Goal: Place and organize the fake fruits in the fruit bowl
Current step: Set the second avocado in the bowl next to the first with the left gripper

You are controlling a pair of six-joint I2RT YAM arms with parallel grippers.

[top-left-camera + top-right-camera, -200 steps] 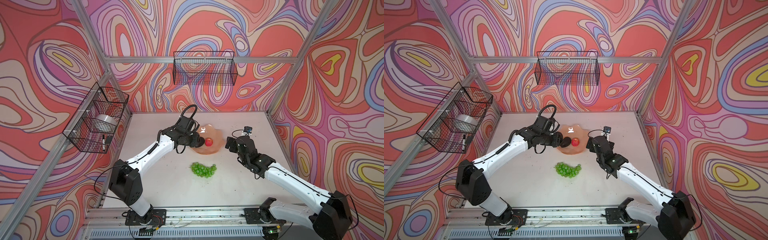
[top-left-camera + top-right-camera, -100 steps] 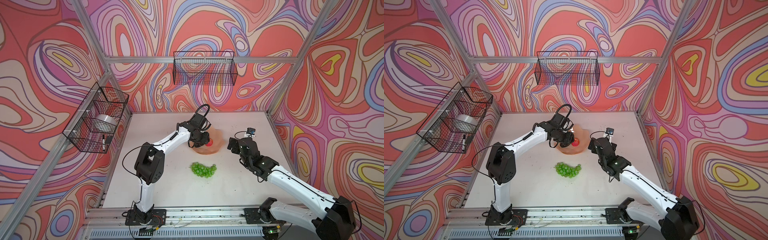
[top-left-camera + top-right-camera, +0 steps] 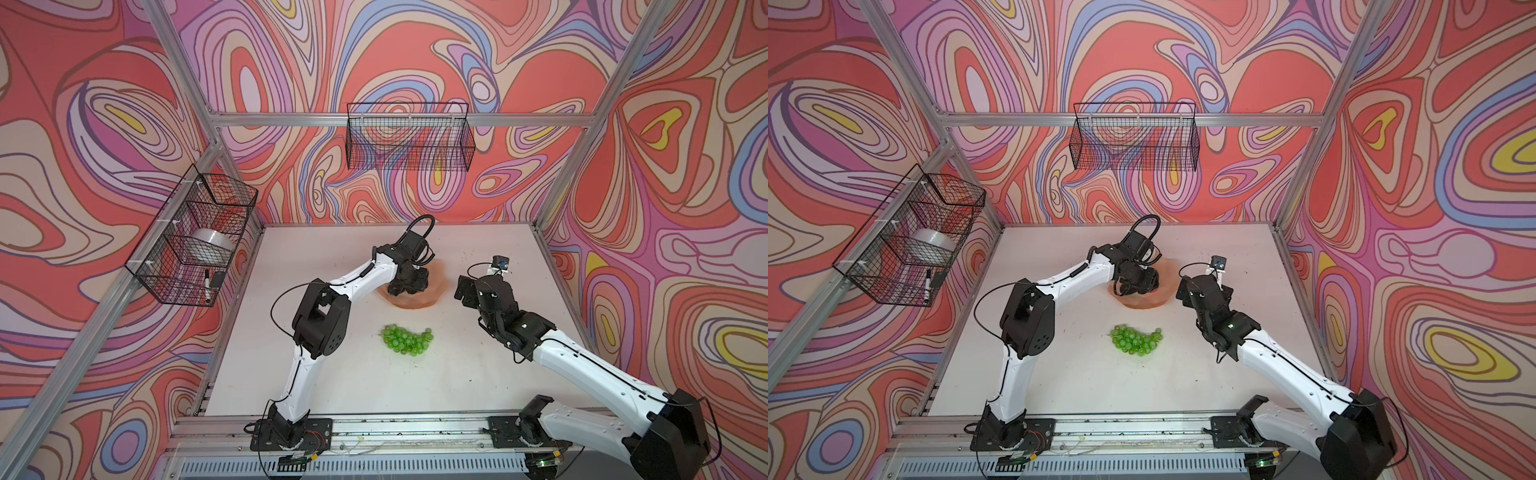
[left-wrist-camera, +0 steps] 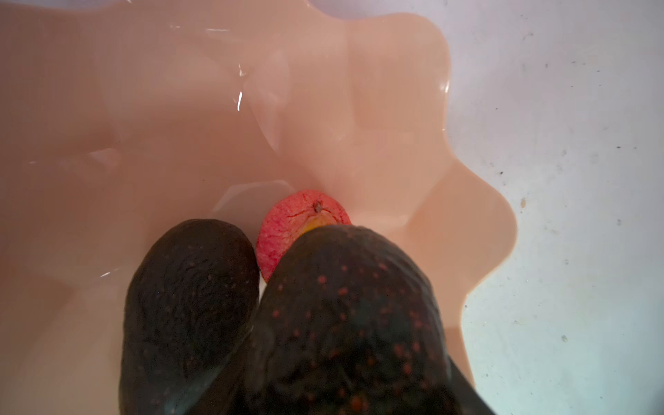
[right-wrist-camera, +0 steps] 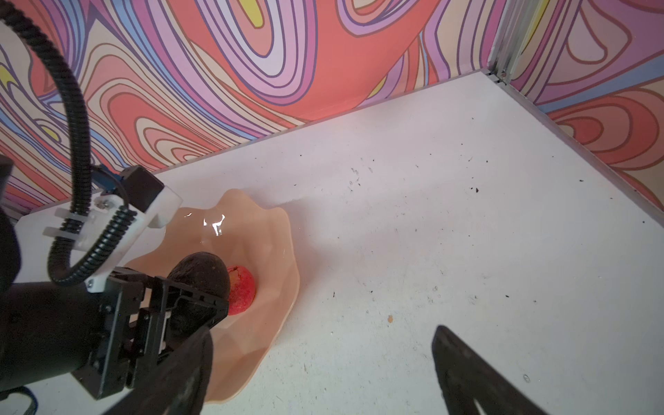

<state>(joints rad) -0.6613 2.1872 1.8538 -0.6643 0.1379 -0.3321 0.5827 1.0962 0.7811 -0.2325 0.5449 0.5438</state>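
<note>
L hand point(image 3: 402, 287) is low in the peach fruit bowl point(image 3: 434, 296), clamped on an avocado point(image 4: 345, 316). 2nd avocado point(image 4: 187, 294) & small red fruit point(image 4: 287, 233) lie inside, just beside it. Green grapes point(image 3: 407, 338) are on the desk point(image 3: 332, 374), near the bowl's front, apart. R hand point(image 3: 464, 291) is spread wide, empty, beside the bowl.

The fruit bowl point(image 4: 395, 107) is gleaming like smooth, glossy peach plastic. Each avocado point(image 4: 190, 294) is showing a rough, pebbled, matt skin. The red fruit point(image 4: 284, 230) is looking matt and finely cracked. The grapes point(image 3: 407, 338) are shining glossy and translucent. The table point(image 5: 467, 215) is looking matt white.
</note>
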